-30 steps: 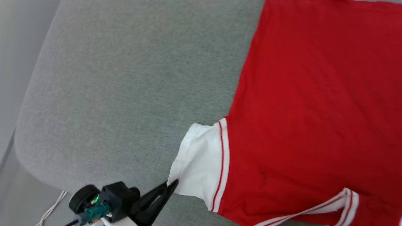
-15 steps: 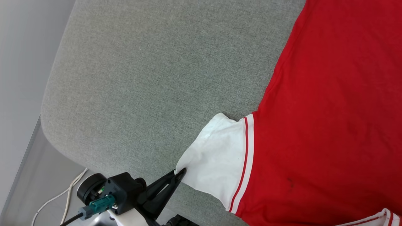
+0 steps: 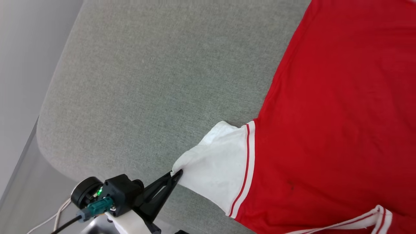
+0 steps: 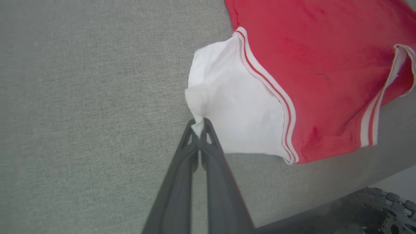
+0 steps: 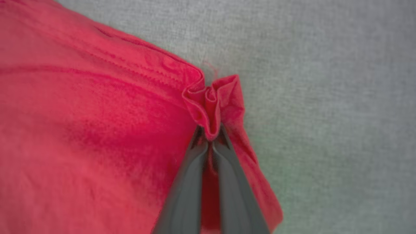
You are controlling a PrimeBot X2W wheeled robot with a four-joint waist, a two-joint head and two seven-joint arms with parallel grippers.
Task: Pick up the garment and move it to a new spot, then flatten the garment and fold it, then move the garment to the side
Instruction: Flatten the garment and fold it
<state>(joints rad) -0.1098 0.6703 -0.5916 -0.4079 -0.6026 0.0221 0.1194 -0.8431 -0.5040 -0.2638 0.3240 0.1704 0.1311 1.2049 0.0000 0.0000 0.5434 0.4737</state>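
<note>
While the garment (image 3: 325, 113) lies spread on the grey cushion (image 3: 146, 81), over toward its right side, both grippers pinch it. The left gripper (image 3: 177, 174) sits near the cushion's front edge, closed tight on the rim of the white sleeve (image 3: 221, 169). The garment runs away from its tips to the right. The right gripper (image 5: 210, 133) is closed on a bunched red corner, with bare cushion just beside it. The garment's long way seems to run from the cushion's front to its back. I count one garment, one cushion and two grippers. I think both should lift together.
</note>
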